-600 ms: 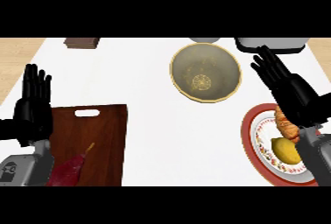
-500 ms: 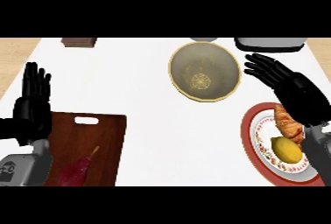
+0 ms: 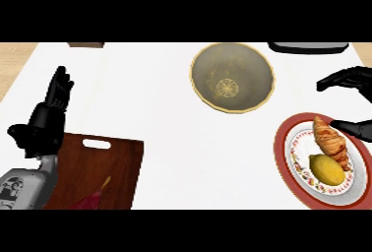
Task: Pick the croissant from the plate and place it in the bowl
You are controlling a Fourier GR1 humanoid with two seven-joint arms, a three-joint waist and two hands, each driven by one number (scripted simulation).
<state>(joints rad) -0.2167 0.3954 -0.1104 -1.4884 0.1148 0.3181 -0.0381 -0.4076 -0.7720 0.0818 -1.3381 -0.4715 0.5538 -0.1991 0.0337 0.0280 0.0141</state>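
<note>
The golden-brown croissant (image 3: 333,141) lies on the far half of a red-rimmed white plate (image 3: 285,153) at the right edge, with a yellow lemon (image 3: 327,169) just in front of it. A tan bowl (image 3: 232,78) with nothing in it stands beyond and left of the plate. My right hand (image 3: 354,82) hovers at the right edge over the croissant's far end. It is open, its fingers curved wide and its thumb (image 3: 355,128) right against the croissant's right side, nothing held. My left hand (image 3: 45,120) rests open at the left, fingers up.
A dark wooden cutting board (image 3: 94,167) with a handle slot lies at the lower left, a reddish vegetable (image 3: 93,201) on its near end. A dark grey object (image 3: 309,47) sits at the far right edge and a brown one (image 3: 85,45) at the far left.
My right hand has moved right and toward the plate, its fingers bending from straight to curved and its thumb coming down beside the croissant. The left hand has turned edge-on and shifted slightly right.
</note>
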